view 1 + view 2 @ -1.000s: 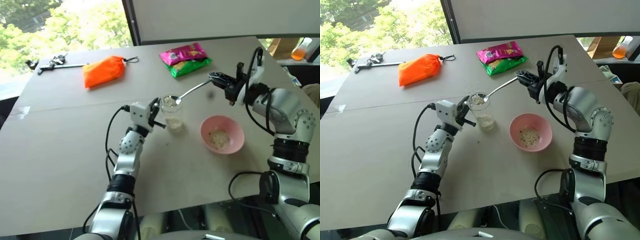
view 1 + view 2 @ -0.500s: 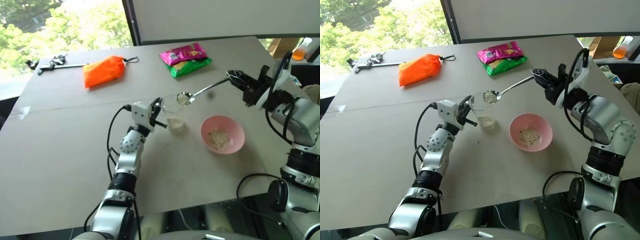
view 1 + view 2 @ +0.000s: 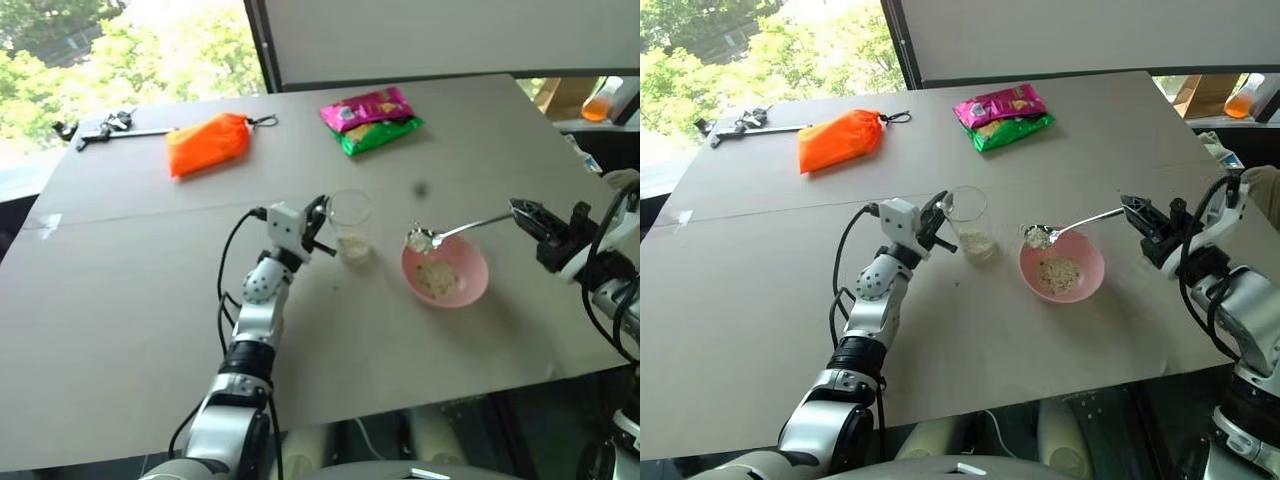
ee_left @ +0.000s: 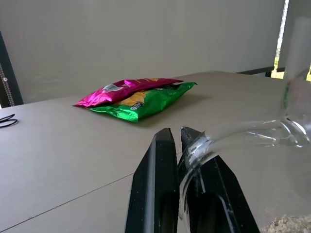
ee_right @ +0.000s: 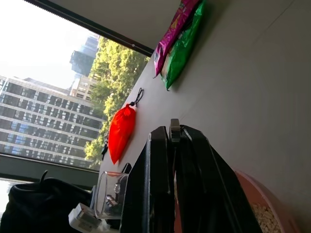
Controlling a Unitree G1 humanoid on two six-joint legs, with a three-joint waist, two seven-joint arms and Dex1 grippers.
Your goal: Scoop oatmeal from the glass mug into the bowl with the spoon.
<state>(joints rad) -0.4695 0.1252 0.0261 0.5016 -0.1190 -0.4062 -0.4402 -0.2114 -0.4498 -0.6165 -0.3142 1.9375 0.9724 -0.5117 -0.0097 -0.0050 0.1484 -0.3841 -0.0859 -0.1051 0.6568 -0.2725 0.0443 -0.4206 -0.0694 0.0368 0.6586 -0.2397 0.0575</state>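
Full spoon at the edge of the bowl: tip it too soon and the flakes land on the table.

Your slim shiny silver metal spoon (image 3: pixel 452 232) carries a small heap of pale dry oatmeal flakes (image 3: pixel 420 241) just over the far-left rim of the small round pink bowl (image 3: pixel 470 283), so a shake or an early tilt could spill them outside. Move it over the middle first. Your right gripper (image 3: pixel 530 217) is squeezed closed on the spoon's thin handle. Your left gripper (image 4: pixel 177 145) is pinched closed on the clear handle of the small clear glass mug (image 3: pixel 349 224), which stands on the grey table (image 3: pixel 130 290) beside the bowl. Keep that hold steady so the mug does not tip.
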